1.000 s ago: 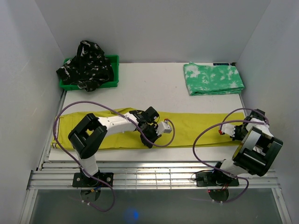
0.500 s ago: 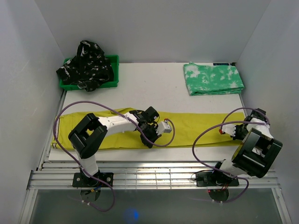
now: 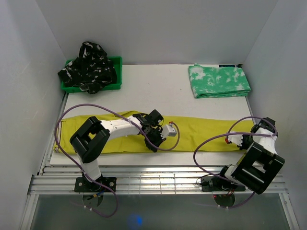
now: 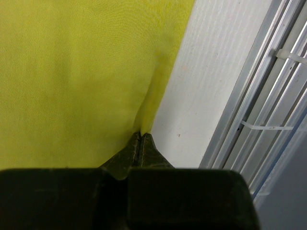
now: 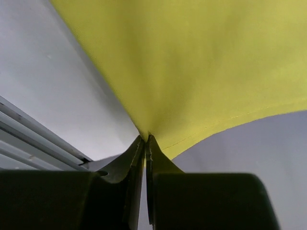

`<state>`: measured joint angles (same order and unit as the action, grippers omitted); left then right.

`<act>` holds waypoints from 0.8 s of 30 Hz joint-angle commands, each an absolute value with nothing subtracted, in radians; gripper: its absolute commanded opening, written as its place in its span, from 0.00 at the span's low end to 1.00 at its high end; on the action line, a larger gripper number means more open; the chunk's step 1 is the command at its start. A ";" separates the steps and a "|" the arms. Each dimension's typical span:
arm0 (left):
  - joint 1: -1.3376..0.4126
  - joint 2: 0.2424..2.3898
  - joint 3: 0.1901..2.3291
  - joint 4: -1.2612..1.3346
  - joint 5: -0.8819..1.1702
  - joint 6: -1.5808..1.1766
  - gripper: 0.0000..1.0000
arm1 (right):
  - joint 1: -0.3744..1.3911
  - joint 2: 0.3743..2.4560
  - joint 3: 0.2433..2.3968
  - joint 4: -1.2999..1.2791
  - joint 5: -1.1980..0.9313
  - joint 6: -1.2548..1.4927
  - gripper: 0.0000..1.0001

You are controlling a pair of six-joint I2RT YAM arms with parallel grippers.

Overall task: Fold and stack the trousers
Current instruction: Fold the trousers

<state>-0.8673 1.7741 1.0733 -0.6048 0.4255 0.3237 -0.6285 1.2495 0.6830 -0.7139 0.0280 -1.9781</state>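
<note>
Yellow cloth, top view: I see the mustard-yellow trousers (image 3: 201, 129) laid long across the near part of the surface (image 3: 158, 91); my left arm covers part of them.
Left pincer, top view: the left pincer (image 3: 151, 145) is at their near edge, mid-length, tips hidden under the wrist.
Right pincer, top view: the right pincer (image 3: 236, 139) is at their right end, too small for me to read.
Other pairs, top view: green-and-white pair (image 3: 219, 80) folded far right; black pair (image 3: 88, 67) heaped in the green bin (image 3: 116, 72).
Left wrist view: closed tips pinch the yellow edge beside bare surface; metal rails (image 4: 268, 110) cut off at right.
Right wrist view: closed tips nip a yellow edge; cloth runs out of frame above.
</note>
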 commanded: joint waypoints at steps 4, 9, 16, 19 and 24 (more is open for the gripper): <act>-0.873 1.809 1.054 -0.658 0.370 0.333 0.00 | -0.637 1.261 0.585 -0.583 0.095 -2.029 0.08; -0.873 1.816 1.063 -0.658 0.376 0.333 0.00 | -0.637 1.351 0.620 -0.508 0.109 -1.973 0.08; -0.873 1.801 1.051 -0.661 0.374 0.334 0.00 | -0.637 1.414 0.680 -0.492 0.112 -1.953 0.08; -0.873 1.795 1.032 -0.660 0.370 0.337 0.00 | -0.637 1.407 0.704 -0.514 0.101 -1.951 0.08; -0.873 1.784 1.016 -0.657 0.373 0.333 0.00 | -0.638 1.400 0.716 -0.542 0.104 -1.960 0.08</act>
<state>-0.8738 1.7760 1.0714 -0.5816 0.4332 0.3214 -0.6281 1.3941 0.6769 -0.5812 0.0795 -1.9488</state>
